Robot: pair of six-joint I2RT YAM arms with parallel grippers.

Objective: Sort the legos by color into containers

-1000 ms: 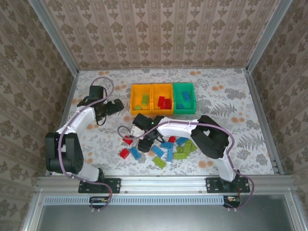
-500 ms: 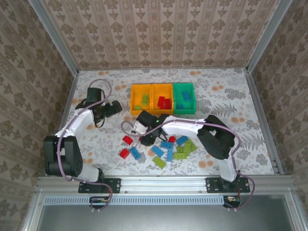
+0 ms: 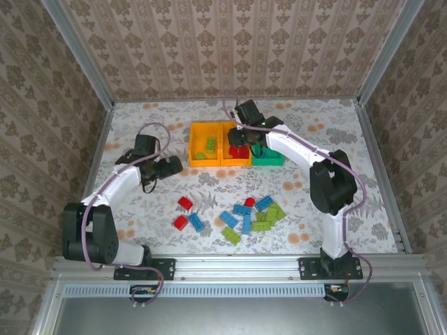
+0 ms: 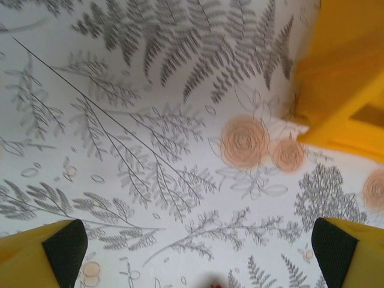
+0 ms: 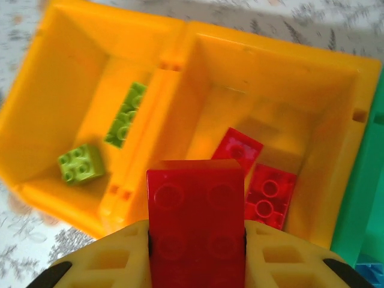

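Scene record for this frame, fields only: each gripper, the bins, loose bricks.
right gripper: shut on red studded plastic brick, above middle orange plastic bin
middle bin contents: two red bricks
left orange plastic bin: two lime green bricks
left gripper: open, empty, over patterned table beside left orange bin
loose bricks: red, blue, lime, on table nearer the arm bases

The left bin [image 3: 206, 162], middle bin [image 3: 236, 162] and right bin [image 3: 269, 161] are set touching in a row at the far middle of the table [image 3: 363, 188], with two bricks [image 5: 126, 114] laid in the left bin, two more bricks [image 5: 270, 189] in the middle bin beneath a held brick [image 5: 195, 210] gripped by the right gripper [image 5: 195, 240], loose bricks [image 3: 244, 209] scattered in front of the row, and the left gripper [image 3: 171, 166] placed just left of it.
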